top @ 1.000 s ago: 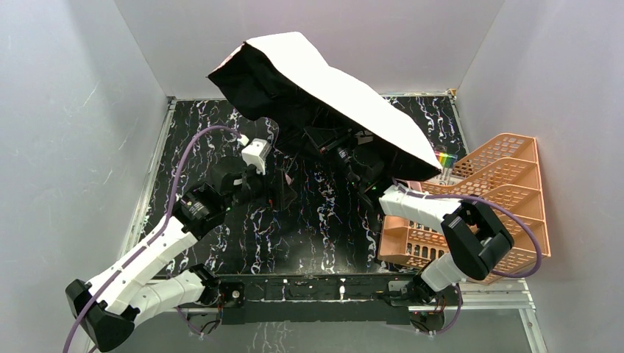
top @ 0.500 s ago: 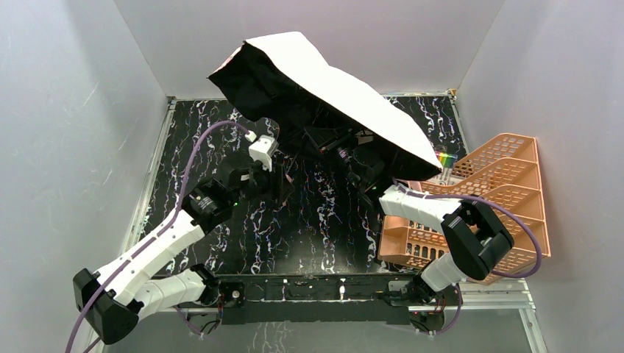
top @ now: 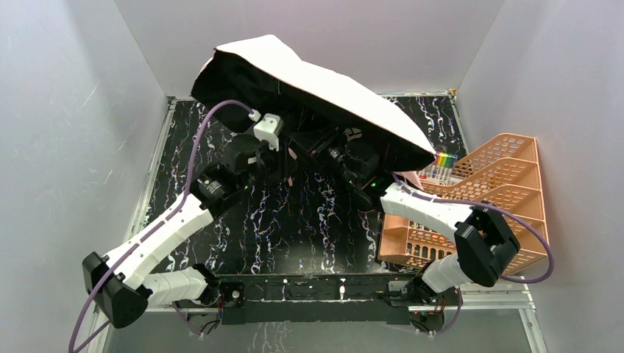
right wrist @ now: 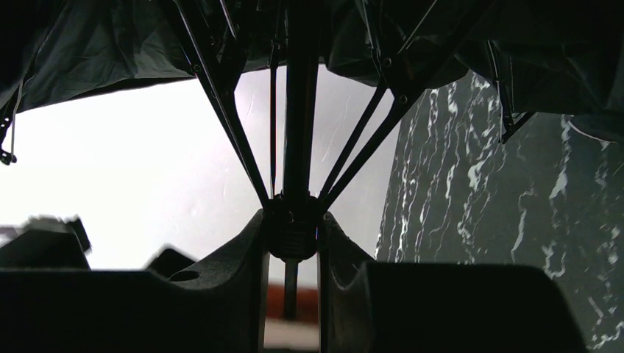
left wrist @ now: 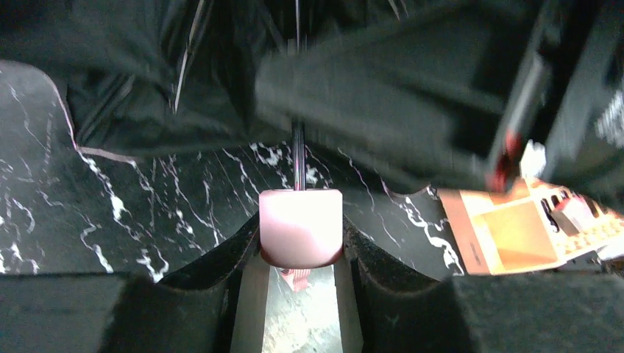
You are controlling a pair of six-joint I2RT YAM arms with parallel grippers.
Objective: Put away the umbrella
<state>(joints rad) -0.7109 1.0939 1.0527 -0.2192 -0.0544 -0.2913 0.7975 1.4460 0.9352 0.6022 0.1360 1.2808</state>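
While umbrella (top: 324, 81) stands open, upper centre: left pincer (left wrist: 300, 246) clamps pink handle (left wrist: 300, 220), right pincer (right wrist: 293, 246) clamps runner (right wrist: 293, 220). Step: collapsing. Next, likely: draw runner toward handle.

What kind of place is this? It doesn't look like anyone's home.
Probably a robotics test booth, not a home. Blank pale walls box in a black marbled table, a left arm and a right arm are mounted at its near edge, and an open umbrella and an orange mesh rack serve as props.
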